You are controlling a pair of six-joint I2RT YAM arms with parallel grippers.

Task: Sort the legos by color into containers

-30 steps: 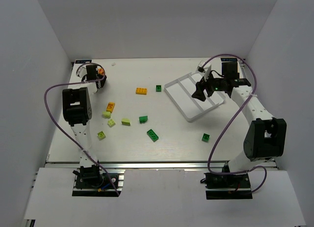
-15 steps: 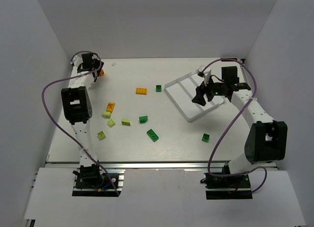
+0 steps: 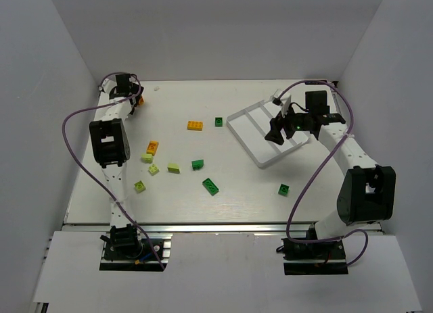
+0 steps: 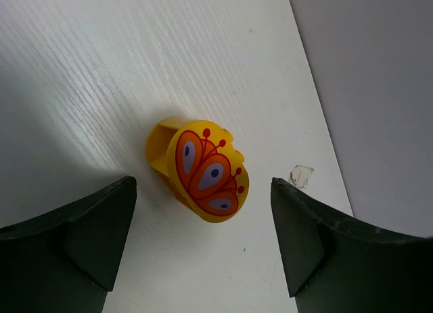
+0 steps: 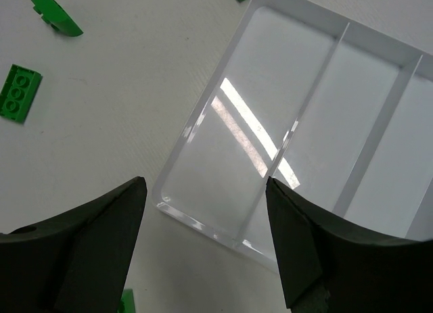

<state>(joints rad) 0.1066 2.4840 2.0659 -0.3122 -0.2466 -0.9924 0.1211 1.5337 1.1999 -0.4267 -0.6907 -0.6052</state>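
Note:
My left gripper (image 3: 130, 97) stands open at the back left corner of the table. A round orange piece (image 4: 199, 170) with a painted butterfly face lies on the table between its fingers, touching neither. It shows in the top view as an orange spot (image 3: 139, 101). My right gripper (image 3: 276, 132) hangs open and empty over the white tray (image 3: 254, 134). In the right wrist view its fingers (image 5: 101, 232) frame the near corner of the tray (image 5: 203, 225), whose three compartments hold nothing. Loose legos lie mid-table: an orange brick (image 3: 195, 126), a dark green brick (image 3: 211, 186), a pale yellow-green one (image 3: 174, 167).
More bricks lie left of centre: orange (image 3: 153, 147), pale green (image 3: 139, 186), green (image 3: 197, 164). Small green ones sit at the back (image 3: 219, 122) and near the tray's front (image 3: 283, 188). White walls close in the left, back and right. A clear scrap (image 4: 301, 176) lies by the wall.
My left gripper has swung further into the back left corner and opened around the round orange piece. The right gripper has shifted slightly over the tray.

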